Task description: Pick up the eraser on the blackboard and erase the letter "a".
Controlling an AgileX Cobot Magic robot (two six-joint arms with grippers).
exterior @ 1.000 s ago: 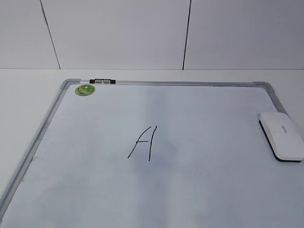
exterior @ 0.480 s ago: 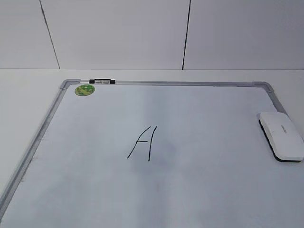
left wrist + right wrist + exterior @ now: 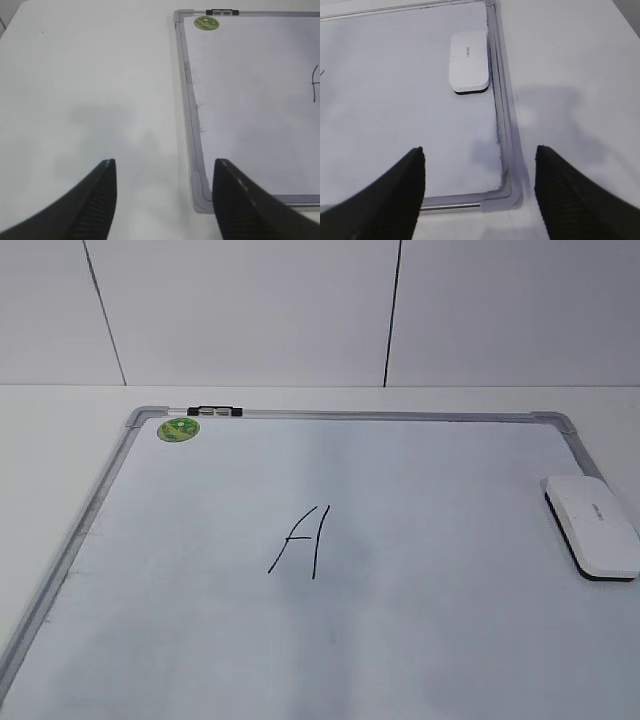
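Note:
The blackboard (image 3: 350,415) is a white board with a silver-grey frame, lying flat on the table. The white eraser (image 3: 592,527) with a black base lies at the board's right edge. It also shows in the right wrist view (image 3: 468,61), against the frame. A tall angular "A" (image 3: 300,540) is drawn mid-board. No small lowercase "a" shows in any view. My left gripper (image 3: 164,162) is open and empty above the table, beside the board's near left corner. My right gripper (image 3: 479,149) is open and empty above the near right corner. Neither gripper shows in the exterior view.
A round green sticker (image 3: 179,428) sits at the board's far left corner, next to a small black clip (image 3: 214,412) on the frame. White table surface (image 3: 90,90) lies left of the board and to its right (image 3: 570,75). A panelled wall (image 3: 300,310) stands behind.

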